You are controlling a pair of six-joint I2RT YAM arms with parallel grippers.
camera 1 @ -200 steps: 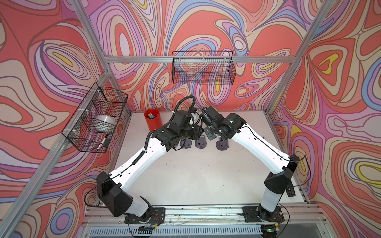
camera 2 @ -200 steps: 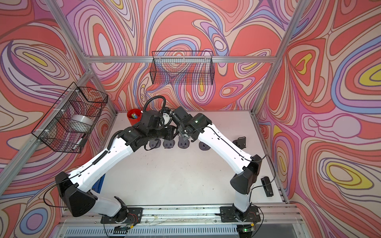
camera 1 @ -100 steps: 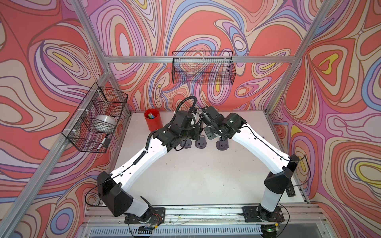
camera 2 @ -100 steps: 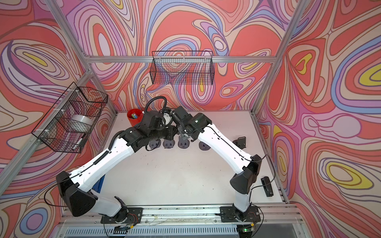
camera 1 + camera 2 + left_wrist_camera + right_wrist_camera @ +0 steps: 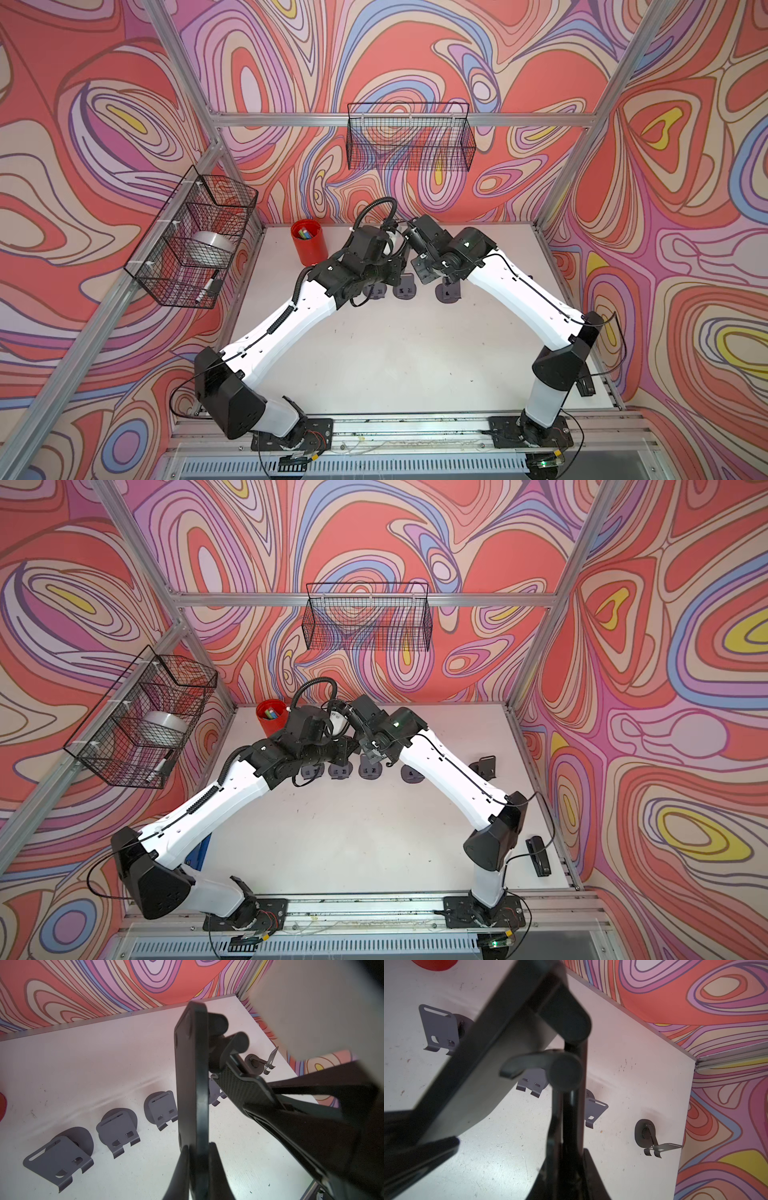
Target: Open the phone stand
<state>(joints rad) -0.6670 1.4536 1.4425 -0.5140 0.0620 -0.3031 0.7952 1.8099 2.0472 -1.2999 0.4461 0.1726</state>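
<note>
L fingers (image 5: 180, 1169) are closed on one end of the stand (image 5: 193, 1084), one finger on each face of its black plate. The plate runs edge-on away from the L gripper (image 5: 197, 1148).

R fingers (image 5: 591, 1176) are clamped on the stand's thin black leg, w/ the hinge barrel just past the tips of the R gripper (image 5: 571, 1153). In the L wrist view, R's textured pad lies flat against that leg right by the hinge. Plate & leg splay apart from the hinge in a V, so the stand is partly open.

The stand is off the table (image 5: 395, 353), held in the air at far centre between the two wrists. In both top views the wrists mostly hide it. Both arms reach in from the near rail and meet there.

Under the stand, a row of grey stands (image 5: 116, 1128) sits on the table, running L to R. One more (image 5: 259, 1061) sits apart to the right, seen side-on.

A red cup (image 5: 309, 245) w/ markers stands far left. A wire basket (image 5: 191, 241) on the L wall holds a tape roll, and a 2nd basket (image 5: 409, 137) hangs on the far wall. A small black item (image 5: 538, 856) lies near the R edge; can't tell what it is.
</note>
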